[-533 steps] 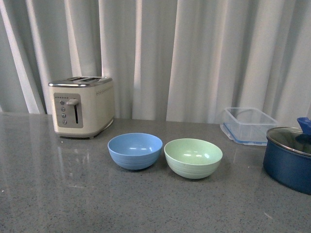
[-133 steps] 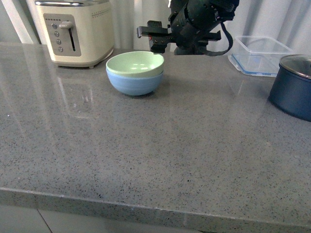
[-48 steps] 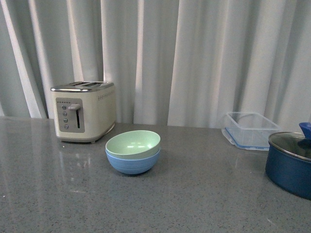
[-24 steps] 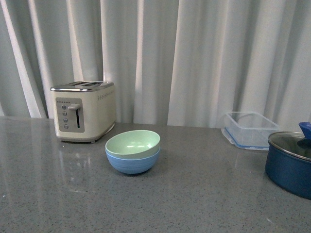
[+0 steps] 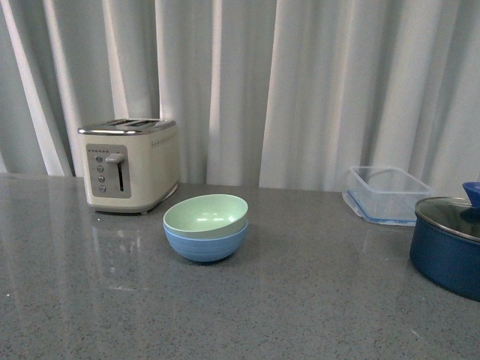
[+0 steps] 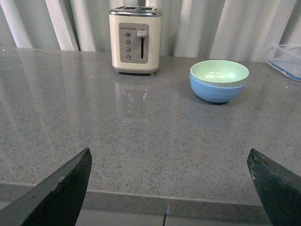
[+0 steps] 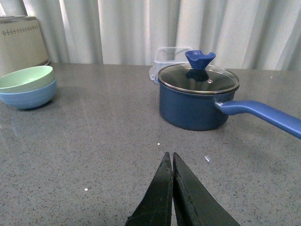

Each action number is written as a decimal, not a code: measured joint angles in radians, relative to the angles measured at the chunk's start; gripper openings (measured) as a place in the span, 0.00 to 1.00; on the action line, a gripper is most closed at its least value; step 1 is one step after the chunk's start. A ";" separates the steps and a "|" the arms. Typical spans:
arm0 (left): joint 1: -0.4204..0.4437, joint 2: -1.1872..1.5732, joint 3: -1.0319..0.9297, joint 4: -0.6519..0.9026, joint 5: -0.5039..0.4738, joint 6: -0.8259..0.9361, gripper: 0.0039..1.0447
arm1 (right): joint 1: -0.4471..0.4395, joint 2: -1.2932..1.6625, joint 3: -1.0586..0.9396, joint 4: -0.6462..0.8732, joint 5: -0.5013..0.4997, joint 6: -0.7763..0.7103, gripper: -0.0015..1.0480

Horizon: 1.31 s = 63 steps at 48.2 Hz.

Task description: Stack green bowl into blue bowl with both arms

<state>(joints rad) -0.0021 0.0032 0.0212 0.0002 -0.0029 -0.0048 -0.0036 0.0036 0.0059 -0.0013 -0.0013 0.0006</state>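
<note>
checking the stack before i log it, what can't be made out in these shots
- Inside of the blue bowl: hidden in all three views by the green bowl nested in it.
- Pot: cut off by the front view's right edge.
- Toaster: cropped by the frame edge in the right wrist view.
- Left end effector: only its spread fingertips show in its wrist view.
</note>
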 joint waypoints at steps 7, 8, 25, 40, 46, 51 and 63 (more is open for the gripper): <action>0.000 0.000 0.000 0.000 0.000 0.000 0.94 | 0.000 0.000 0.000 0.000 0.000 0.000 0.01; 0.000 0.000 0.000 0.000 0.000 0.000 0.94 | 0.000 0.000 0.000 0.000 0.000 0.000 0.01; 0.000 0.000 0.000 0.000 0.000 0.000 0.94 | 0.000 0.000 0.000 0.000 0.000 -0.001 0.54; 0.000 0.000 0.000 0.000 0.000 0.000 0.94 | 0.000 0.000 0.000 0.000 0.000 0.000 0.92; 0.000 0.000 0.000 0.000 0.000 0.000 0.94 | 0.000 0.000 0.000 0.000 0.000 0.000 0.90; 0.000 0.000 0.000 0.000 0.000 0.000 0.94 | 0.000 0.000 0.000 0.000 0.000 0.000 0.90; 0.000 0.000 0.000 0.000 0.000 0.000 0.94 | 0.000 0.000 0.000 0.000 0.000 0.000 0.90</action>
<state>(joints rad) -0.0021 0.0032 0.0212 0.0002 -0.0029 -0.0048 -0.0036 0.0036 0.0059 -0.0013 -0.0013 0.0002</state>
